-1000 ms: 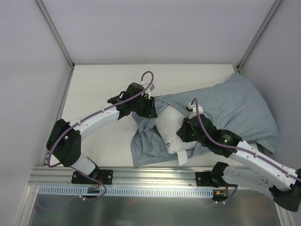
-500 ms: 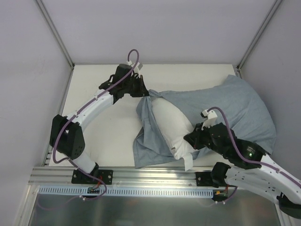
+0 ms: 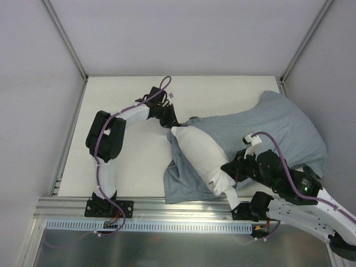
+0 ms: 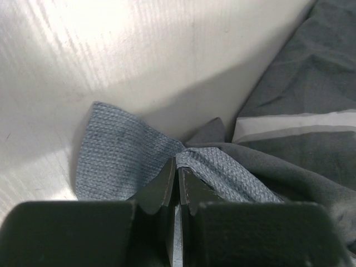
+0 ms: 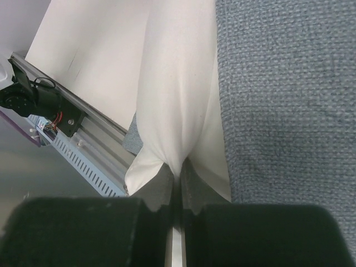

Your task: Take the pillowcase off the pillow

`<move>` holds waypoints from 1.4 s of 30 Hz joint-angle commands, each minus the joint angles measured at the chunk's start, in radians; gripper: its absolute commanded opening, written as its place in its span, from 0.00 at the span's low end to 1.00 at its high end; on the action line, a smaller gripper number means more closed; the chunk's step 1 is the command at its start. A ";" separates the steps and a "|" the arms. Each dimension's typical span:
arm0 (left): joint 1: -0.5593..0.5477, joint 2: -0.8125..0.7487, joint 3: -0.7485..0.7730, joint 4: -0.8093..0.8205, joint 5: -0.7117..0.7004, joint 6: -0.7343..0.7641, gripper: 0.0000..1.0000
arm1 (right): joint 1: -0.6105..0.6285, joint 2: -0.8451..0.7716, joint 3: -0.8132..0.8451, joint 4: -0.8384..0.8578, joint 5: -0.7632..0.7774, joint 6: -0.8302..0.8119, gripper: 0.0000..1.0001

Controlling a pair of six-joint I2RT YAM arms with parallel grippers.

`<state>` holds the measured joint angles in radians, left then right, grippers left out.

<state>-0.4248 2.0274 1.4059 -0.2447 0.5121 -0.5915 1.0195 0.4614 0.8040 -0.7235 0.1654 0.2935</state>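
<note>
A: Left gripper [image 4: 178, 167], what's it got?
B: Jaws squeezed together on a fold of the pillowcase [image 3: 278, 125], at the far-left tip of the bundle. Looks like an anchor, so the cover can't travel with the cushion.
A: Right gripper [image 5: 178, 173]?
B: Jaws closed on a pinch of the pillow [image 3: 199, 156] at its near corner, close to the table's front edge. The white cloth gathers into a pleat right at the tips. Opposite grips at opposite ends, so I judge it's a pull-apart.
A: Where's the pillow?
B: Front-middle of the table [image 3: 122, 105], lying diagonally. A long white stretch is bare. The rest is under the cover, which spreads toward the right-rear corner, and some grey is trapped beneath it too.
A: Materials, quick.
B: Cover is a limp, coarse-looking weave. One face is blue-grey, the other darker with a white stripe, and it rumples easily. The pillow has a smooth white shell. It's plump in the middle and tapers toward the pinched corner.
</note>
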 commanded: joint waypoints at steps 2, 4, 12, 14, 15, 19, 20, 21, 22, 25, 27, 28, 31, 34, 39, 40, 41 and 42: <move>0.024 -0.053 0.047 0.050 0.022 0.033 0.00 | 0.007 -0.001 0.009 0.117 -0.064 -0.007 0.01; 0.032 -0.082 0.025 0.050 0.084 0.044 0.08 | 0.007 0.026 0.015 0.157 -0.089 -0.017 0.01; 0.133 -0.466 -0.151 0.030 0.083 0.036 0.99 | 0.007 0.118 0.055 0.289 -0.127 -0.060 0.01; 0.177 -0.542 -0.156 -0.084 0.014 0.039 0.99 | 0.007 0.147 0.066 0.318 -0.132 -0.071 0.01; 0.196 -0.615 -0.163 -0.108 -0.030 0.033 0.99 | 0.007 0.158 0.069 0.331 -0.141 -0.076 0.01; 0.221 -0.755 -0.243 -0.142 -0.034 0.016 0.99 | 0.007 0.216 0.090 0.418 -0.191 -0.097 0.01; 0.219 -0.766 -0.257 -0.146 -0.003 0.003 0.99 | 0.005 0.253 0.106 0.461 -0.216 -0.105 0.01; 0.215 -0.786 -0.292 -0.148 0.055 -0.023 0.99 | 0.005 0.279 0.118 0.482 -0.225 -0.120 0.01; 0.209 -0.797 -0.310 -0.146 0.069 -0.034 0.99 | 0.007 0.307 0.136 0.522 -0.233 -0.122 0.01; 0.158 -0.848 -0.395 -0.145 0.065 -0.074 0.99 | 0.007 0.445 0.211 0.588 -0.302 -0.132 0.01; 0.115 -0.880 -0.447 -0.143 0.063 -0.117 0.99 | 0.005 0.534 0.253 0.599 -0.317 -0.136 0.01; 0.103 -0.895 -0.465 -0.139 0.056 -0.140 0.99 | 0.005 0.560 0.264 0.602 -0.316 -0.136 0.01; 0.058 -0.958 -0.521 -0.122 0.033 -0.194 0.99 | 0.007 0.635 0.288 0.622 -0.328 -0.131 0.01; 0.040 -1.009 -0.558 -0.116 0.028 -0.217 0.99 | 0.007 0.689 0.311 0.624 -0.337 -0.123 0.01; 0.034 -0.986 -0.614 -0.073 0.034 -0.246 0.99 | 0.007 0.738 0.314 0.653 -0.362 -0.108 0.01; 0.024 -0.980 -0.627 -0.017 0.040 -0.269 0.99 | 0.007 0.741 0.311 0.659 -0.368 -0.102 0.01; 0.017 -0.960 -0.649 0.014 0.049 -0.280 0.99 | 0.007 0.744 0.308 0.664 -0.369 -0.094 0.01; 0.008 -0.949 -0.662 0.045 0.049 -0.287 0.99 | 0.005 0.747 0.307 0.668 -0.371 -0.093 0.01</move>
<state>-0.3885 1.0431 0.7891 -0.2966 0.5274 -0.8242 1.0218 1.2148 1.0454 -0.2192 -0.1482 0.1757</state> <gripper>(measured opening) 0.986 0.042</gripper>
